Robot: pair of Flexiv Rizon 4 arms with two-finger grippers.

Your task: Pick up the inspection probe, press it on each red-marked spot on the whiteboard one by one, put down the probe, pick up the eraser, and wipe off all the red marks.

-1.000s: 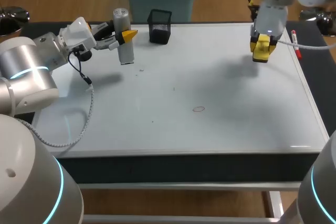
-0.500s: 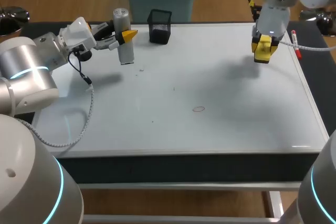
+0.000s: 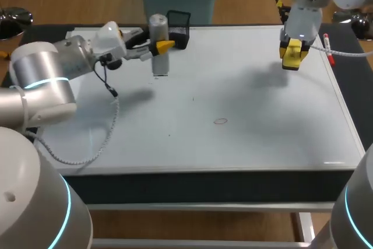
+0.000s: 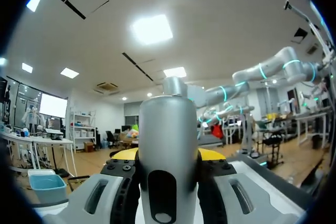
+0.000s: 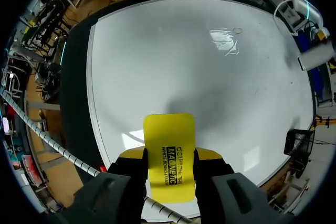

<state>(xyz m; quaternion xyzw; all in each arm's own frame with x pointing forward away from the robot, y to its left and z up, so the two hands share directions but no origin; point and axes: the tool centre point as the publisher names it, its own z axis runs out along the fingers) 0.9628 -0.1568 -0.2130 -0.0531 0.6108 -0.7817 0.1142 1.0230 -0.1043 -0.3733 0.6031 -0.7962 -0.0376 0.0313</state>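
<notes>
- Near the far edge of the whiteboard, our left gripper clamps the probe between both fingers.
- Over its far right corner, our right gripper pinches the eraser.

Dark-topped table, dark front edge, pale frame rail below it. Black mesh cup sits at the table's far edge; a red-capped marker lies on the dark strip along its right edge. Overhead light glares off the whiteboard covering most of the table.
</notes>
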